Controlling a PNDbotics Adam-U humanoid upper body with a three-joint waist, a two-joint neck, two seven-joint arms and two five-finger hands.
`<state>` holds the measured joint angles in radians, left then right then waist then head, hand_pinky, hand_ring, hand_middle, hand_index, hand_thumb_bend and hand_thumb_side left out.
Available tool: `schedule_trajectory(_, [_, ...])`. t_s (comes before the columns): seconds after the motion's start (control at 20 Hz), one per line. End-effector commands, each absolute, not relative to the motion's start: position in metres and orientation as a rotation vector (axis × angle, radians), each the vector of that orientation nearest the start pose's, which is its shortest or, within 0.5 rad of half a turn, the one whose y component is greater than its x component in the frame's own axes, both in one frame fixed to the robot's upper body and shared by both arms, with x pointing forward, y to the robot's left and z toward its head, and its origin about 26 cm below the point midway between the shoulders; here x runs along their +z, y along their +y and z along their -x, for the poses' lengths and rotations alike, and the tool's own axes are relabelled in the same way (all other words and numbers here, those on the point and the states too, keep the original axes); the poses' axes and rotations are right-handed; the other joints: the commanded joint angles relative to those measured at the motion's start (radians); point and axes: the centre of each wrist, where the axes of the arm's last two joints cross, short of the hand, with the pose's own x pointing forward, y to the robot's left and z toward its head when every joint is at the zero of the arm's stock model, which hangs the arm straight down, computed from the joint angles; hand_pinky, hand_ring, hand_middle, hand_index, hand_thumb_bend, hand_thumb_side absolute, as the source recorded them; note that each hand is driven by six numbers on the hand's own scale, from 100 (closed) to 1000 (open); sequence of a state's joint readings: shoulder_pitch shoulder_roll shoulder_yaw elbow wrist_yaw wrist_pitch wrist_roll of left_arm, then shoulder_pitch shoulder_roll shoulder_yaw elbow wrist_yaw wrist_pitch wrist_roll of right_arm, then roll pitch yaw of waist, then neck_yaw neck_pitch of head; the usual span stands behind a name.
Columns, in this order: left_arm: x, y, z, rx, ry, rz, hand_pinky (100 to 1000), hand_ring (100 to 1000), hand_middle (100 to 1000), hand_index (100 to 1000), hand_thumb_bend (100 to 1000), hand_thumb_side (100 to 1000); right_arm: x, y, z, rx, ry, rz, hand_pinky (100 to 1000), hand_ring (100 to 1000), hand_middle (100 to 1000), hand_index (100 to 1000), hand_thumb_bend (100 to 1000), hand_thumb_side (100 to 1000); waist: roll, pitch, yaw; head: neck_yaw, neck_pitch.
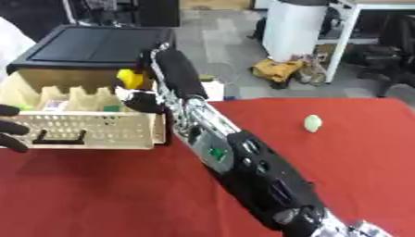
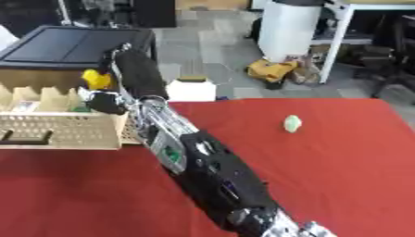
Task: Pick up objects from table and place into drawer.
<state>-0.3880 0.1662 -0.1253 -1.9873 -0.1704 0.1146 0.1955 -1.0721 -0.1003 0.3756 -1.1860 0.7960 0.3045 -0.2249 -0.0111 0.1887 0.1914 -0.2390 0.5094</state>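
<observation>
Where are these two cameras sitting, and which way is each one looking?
Left eye view: in the robot's head, looking down at the red table; shows the right arm reaching to the open drawer, and the left robot hand at its front.
Right eye view: beside it, same downward look; the right robot hand shows over the drawer.
Both share the yellow object, the pale green object and the drawer.

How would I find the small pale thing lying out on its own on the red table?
Start at the red tablecloth and look to the right of the robot's long black right arm, which crosses it diagonally. There lies a small pale green rounded object, alone on bare cloth. Everything else small sits in the cream drawer at far left.
</observation>
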Motion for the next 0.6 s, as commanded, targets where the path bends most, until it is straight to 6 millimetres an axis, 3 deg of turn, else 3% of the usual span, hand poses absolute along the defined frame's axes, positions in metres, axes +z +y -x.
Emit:
schedule_trajectory(0.05, [0.210,0.195,-0.303,-0.207,-2.292,-0.222,416,531,589,814,100,1000,0.255,-0.052,-0.428,0.869,-2.104,1.012,592,676,399,580,447,487,0.005,-0.014,0.000,-0.002,0.003])
schedule_trajectory(0.6, [0.210,0.196,-0.303,-0.206,-2.293,-0.225,417,531,589,814,100,1000,0.270,-0.057,-0.422,0.766,-2.162,1.006,591,677,402,592,447,578,0.006,-0.014,-0.007,0.003,-0.001])
